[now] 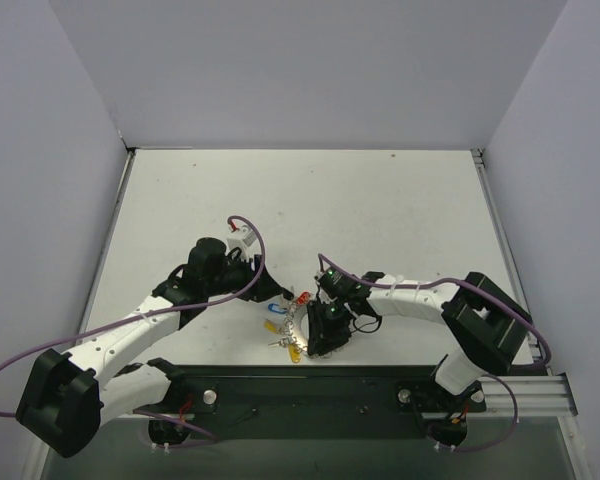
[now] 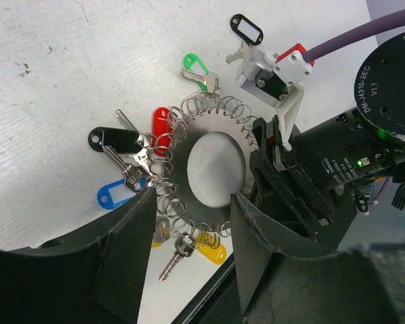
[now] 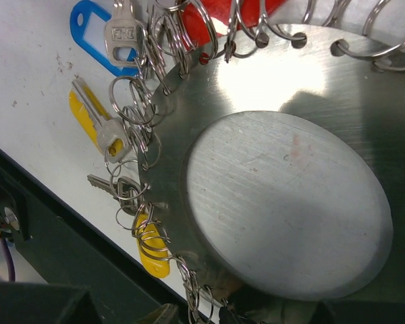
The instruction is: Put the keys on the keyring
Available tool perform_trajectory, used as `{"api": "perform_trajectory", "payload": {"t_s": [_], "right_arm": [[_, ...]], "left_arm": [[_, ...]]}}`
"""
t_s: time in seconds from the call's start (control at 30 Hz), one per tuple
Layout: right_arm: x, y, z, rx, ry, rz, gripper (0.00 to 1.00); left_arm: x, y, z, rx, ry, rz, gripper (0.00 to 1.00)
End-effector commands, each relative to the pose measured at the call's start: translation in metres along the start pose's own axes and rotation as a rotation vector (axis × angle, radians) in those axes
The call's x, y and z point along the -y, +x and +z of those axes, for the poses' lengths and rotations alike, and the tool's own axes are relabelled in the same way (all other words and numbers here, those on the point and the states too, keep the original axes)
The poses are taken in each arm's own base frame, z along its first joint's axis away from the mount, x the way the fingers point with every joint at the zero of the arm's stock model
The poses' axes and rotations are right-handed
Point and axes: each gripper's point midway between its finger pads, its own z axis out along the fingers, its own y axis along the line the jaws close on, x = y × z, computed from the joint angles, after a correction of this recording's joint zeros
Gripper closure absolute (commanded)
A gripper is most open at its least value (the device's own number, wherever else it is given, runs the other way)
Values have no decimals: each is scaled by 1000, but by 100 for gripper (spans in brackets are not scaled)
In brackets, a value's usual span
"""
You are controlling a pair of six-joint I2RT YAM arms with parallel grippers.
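The keyring (image 2: 212,128) is a flat silvery hoop with a wide hole and several small wire loops round its rim. It lies near the table's front edge in the top view (image 1: 293,322). Keys hang from the loops: black-tagged (image 2: 115,140), red (image 2: 160,125), green (image 2: 196,65), blue (image 2: 115,197) and yellow (image 2: 210,247). My left gripper (image 2: 192,202) is open, with its fingers (image 2: 125,250) above the table near the ring. My right gripper (image 3: 223,314) is closing on the keyring's edge (image 3: 209,135); its fingers are mostly hidden under the ring.
A second black-tagged key (image 2: 248,28) lies loose on the white table beyond the ring. The dark base rail (image 1: 310,385) runs just in front of the ring. Both grippers (image 1: 273,293) (image 1: 325,325) crowd close around it. Grey walls enclose the table.
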Motion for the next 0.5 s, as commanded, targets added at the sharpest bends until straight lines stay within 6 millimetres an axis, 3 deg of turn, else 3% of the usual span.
{"api": "perform_trajectory", "payload": {"t_s": [0.0,0.2,0.47], "right_arm": [[10,9,6,-32,29,29,67],[4,6,12,-22,-20,26,70],[-9,3,17,-47,-88,-4,89]], "left_arm": [[6,-9,-1,38,28,24,43],[6,-10,-2,41,28,28,43],[7,-12,-4,42,23,32,43]]}}
